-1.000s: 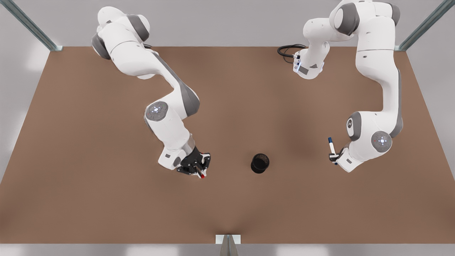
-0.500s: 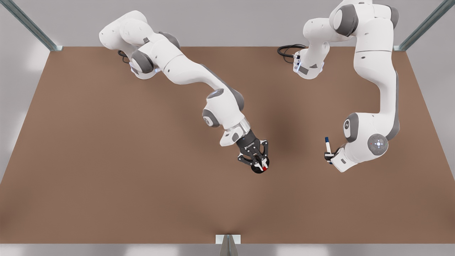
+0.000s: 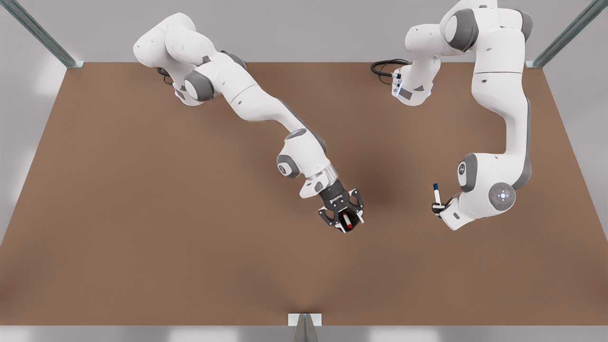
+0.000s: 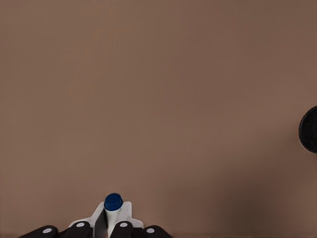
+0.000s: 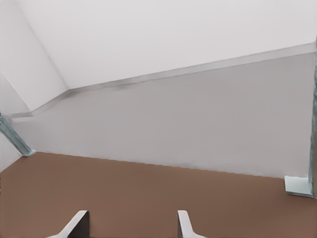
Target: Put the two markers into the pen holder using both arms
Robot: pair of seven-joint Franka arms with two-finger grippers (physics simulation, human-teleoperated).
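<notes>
Your left pincer (image 3: 439, 208) sits at the front view's right, low over the brown surface (image 3: 142, 213). It is clamped on the thin white-barrelled marker with the dark blue cap (image 3: 436, 192). That marker stands with its cap end clear of the fingers. In the left wrist view you see the blue cap (image 4: 113, 202) poking out from between the closed black fingers (image 4: 79, 230). The small black cylindrical pen holder (image 4: 309, 129) sits far off at that picture's edge, well apart from this marker.

Your right pincer (image 3: 348, 222) reaches out to the middle of the surface, directly over the pen holder, which it largely covers in the front view. The white marker with the red cap (image 3: 350, 226) shows between the fingers there, against the holder's dark round. You cannot tell how deep it sits. In the right wrist view the two fingertips (image 5: 184, 225) stand wide apart with nothing between them, so this pincer is spread and grips nothing.
</notes>
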